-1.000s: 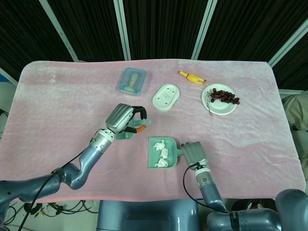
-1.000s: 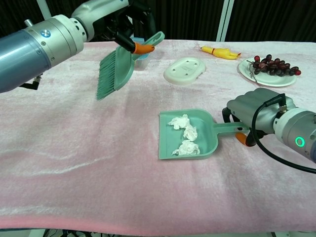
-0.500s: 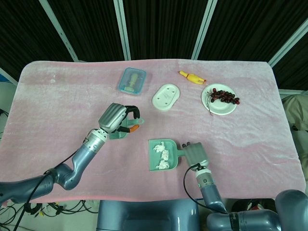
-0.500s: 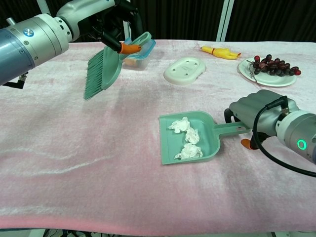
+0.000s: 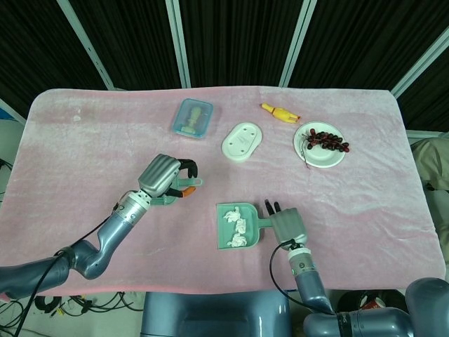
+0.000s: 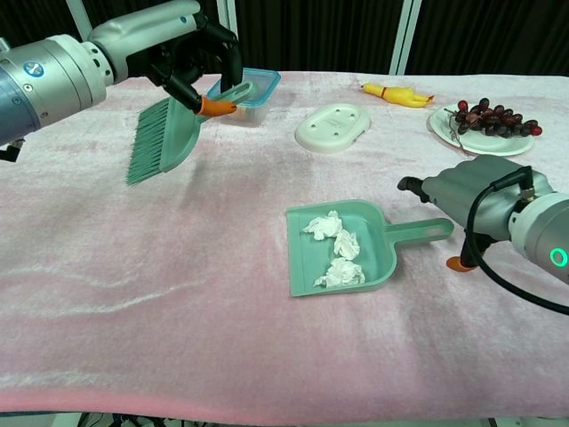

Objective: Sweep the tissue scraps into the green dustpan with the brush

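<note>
The pink tablecloth [image 6: 133, 267] is carrying everything. Left of the green dustpan [image 6: 302, 267], the left hand [image 6: 191, 53] is gripping the brush [image 6: 160, 142] by its handle, holding it off the cloth with bristles angled down, likely because sweeping is done. Just right of the dustpan, the right hand [image 6: 467, 200] is lying beside the handle with fingers extended, holding nothing. The tissue scraps [image 6: 336, 251] are sitting inside the dustpan.
</note>
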Robot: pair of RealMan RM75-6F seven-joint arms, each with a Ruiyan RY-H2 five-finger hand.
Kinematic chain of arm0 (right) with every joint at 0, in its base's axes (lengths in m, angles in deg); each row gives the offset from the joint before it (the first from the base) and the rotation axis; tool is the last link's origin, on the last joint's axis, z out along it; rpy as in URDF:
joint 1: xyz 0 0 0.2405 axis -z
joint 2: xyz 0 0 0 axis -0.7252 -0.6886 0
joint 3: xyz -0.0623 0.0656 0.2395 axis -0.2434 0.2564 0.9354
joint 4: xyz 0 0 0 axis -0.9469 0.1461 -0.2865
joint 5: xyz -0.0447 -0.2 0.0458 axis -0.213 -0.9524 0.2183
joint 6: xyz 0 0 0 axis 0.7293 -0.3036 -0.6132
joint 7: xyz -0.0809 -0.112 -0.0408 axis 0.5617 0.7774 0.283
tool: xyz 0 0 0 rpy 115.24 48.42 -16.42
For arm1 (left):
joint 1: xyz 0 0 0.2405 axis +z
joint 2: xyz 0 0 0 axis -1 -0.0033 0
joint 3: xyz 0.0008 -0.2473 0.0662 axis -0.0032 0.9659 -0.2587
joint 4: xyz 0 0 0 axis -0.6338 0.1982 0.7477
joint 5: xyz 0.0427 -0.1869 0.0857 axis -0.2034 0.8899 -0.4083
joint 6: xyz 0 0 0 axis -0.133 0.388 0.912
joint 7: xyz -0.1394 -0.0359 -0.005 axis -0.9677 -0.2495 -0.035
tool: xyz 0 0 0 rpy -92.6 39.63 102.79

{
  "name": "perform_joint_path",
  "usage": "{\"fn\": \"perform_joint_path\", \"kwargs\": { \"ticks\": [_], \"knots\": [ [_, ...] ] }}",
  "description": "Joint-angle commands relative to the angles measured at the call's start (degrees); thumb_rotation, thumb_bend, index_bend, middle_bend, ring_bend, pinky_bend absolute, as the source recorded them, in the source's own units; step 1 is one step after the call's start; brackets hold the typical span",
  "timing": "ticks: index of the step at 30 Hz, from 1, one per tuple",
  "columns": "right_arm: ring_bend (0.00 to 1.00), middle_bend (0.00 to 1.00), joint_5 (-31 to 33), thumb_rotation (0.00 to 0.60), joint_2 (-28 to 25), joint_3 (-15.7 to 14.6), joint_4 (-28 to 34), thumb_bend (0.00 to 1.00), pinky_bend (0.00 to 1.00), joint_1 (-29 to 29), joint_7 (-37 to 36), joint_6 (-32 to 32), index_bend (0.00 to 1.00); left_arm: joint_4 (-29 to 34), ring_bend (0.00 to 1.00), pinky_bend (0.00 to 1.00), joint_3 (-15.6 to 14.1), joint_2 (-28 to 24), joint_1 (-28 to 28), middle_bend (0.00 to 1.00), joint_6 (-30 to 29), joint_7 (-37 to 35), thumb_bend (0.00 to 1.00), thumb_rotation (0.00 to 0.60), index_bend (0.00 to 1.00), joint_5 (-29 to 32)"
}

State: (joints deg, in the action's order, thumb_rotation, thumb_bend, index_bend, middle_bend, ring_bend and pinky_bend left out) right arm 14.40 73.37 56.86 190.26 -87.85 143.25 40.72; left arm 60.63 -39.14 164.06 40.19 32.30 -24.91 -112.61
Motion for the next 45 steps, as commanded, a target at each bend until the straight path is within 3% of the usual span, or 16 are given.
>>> {"fn": "perform_joint_path", "kwargs": {
  "ticks": [1, 10, 16, 24, 30, 33, 37, 41, 45],
  "knots": [
    [0.55, 0.17, -0.38, 0.600, -1.05, 0.06, 0.82, 0.16, 0.66, 0.39, -0.50, 0.36, 0.04, 1.21, 0.87, 1.00, -1.68, -1.55, 0.44, 0.66, 1.57, 2.82, 0.32, 0.600, 0.63, 0.15],
    [0.54, 0.17, -1.78, 0.600, -4.15, 0.21, 2.44, 0.16, 0.66, 1.40, -2.89, 0.26, 0.04, 3.85, 0.87, 1.00, -6.45, -5.08, 1.90, 0.66, 7.12, 18.44, 0.32, 0.600, 0.62, 5.60],
    [0.54, 0.16, -3.45, 0.600, -5.33, 0.31, 2.75, 0.16, 0.66, 2.01, -5.30, -0.27, 0.04, 4.94, 0.87, 1.00, -8.51, -5.37, 3.07, 0.64, 8.18, 24.15, 0.32, 0.600, 0.59, 8.26],
    [0.54, 0.16, -4.13, 0.600, -7.05, 0.39, 3.66, 0.16, 0.66, 2.61, -6.18, -0.24, 0.04, 3.49, 0.87, 1.00, -10.61, -3.61, 5.10, 0.58, 8.03, 26.35, 0.28, 0.600, 0.54, 9.40],
    [0.54, 0.16, -4.24, 0.600, -8.00, 0.70, 4.28, 0.16, 0.66, 2.73, -6.24, -0.21, 0.04, 2.37, 0.87, 1.00, -10.57, -2.83, 6.01, 0.43, 7.12, 25.98, 0.14, 0.600, 0.38, 9.01],
    [0.54, 0.16, -4.28, 0.600, -8.26, 0.73, 4.40, 0.16, 0.66, 2.82, -6.31, -0.24, 0.04, 2.31, 0.87, 1.00, -10.19, -2.68, 6.40, 0.40, 6.27, 25.45, 0.12, 0.600, 0.30, 8.61],
    [0.54, 0.16, -4.49, 0.600, -8.80, 0.48, 4.40, 0.16, 0.66, 3.12, -6.55, -0.32, 0.04, 2.84, 0.87, 1.00, -9.38, -3.04, 6.92, 0.39, 4.70, 24.65, 0.12, 0.600, 0.27, 7.90],
    [0.51, 0.16, -5.58, 0.600, -10.18, -0.03, 4.59, 0.16, 0.66, 3.68, -7.41, -0.33, 0.04, 4.13, 0.75, 0.89, -8.47, -3.78, 8.13, 0.38, 1.42, 23.90, 0.12, 0.600, 0.27, 6.93],
    [0.45, 0.17, -8.83, 0.600, -13.42, -1.18, 5.21, 0.16, 0.63, 5.07, -10.08, 0.04, 0.04, 7.28, 0.49, 0.62, -8.38, -5.93, 10.55, 0.32, -3.71, 22.95, 0.11, 0.600, 0.24, 4.75]
  ]
}}
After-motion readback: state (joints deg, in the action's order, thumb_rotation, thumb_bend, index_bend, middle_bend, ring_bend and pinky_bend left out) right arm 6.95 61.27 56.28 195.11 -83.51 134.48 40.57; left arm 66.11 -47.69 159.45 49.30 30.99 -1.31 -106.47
